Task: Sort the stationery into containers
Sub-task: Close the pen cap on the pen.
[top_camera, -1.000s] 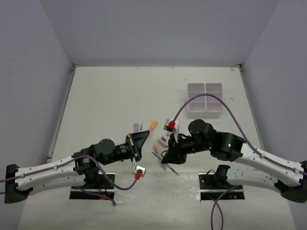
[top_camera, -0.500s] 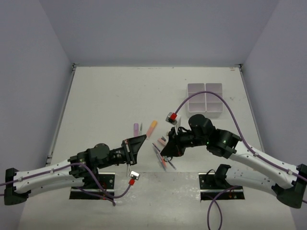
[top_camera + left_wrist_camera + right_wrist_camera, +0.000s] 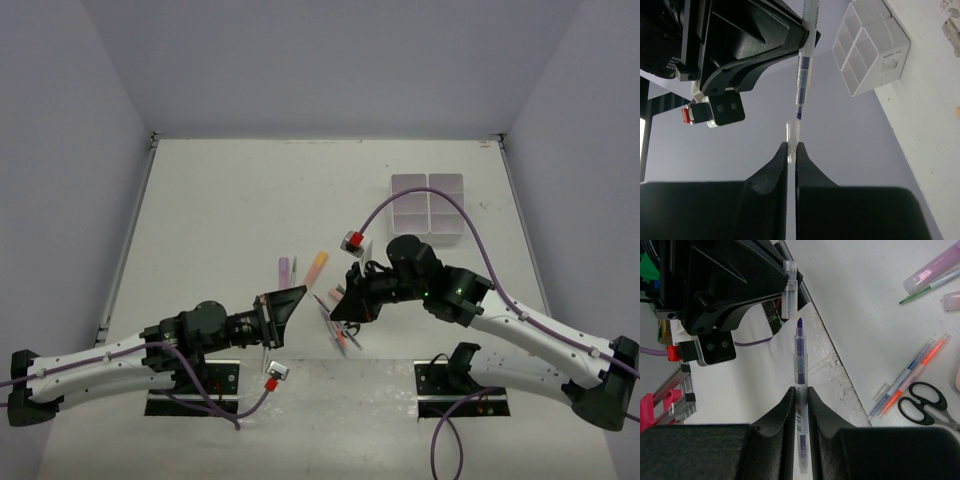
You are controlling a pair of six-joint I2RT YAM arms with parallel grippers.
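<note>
Item: pen [image 3: 799,365], uncapped, violet tip bare. It was held off the desk [image 3: 230,200] near its front edge, between the two arms.

Grip: the right fingers [image 3: 809,399] were pinched on the lower barrel, with the long axis running crosswise to them, tip foremost.

Counterpart: clear cap [image 3: 792,135], pinched by the left fingers [image 3: 801,156] pressed on its base, open mouth turned towards the pen.

Relation: tip and mouth faced each other, near but apart. The two axes were roughly parallel, with the tip a little to one side of the mouth. Capping would likely need a small sideways correction before closing along the barrel.

Surroundings: two thin pens [image 3: 910,377] and scissors [image 3: 922,402] lay on the desk below. The organiser box [image 3: 428,205] stood well apart, on the right arm's side.
</note>
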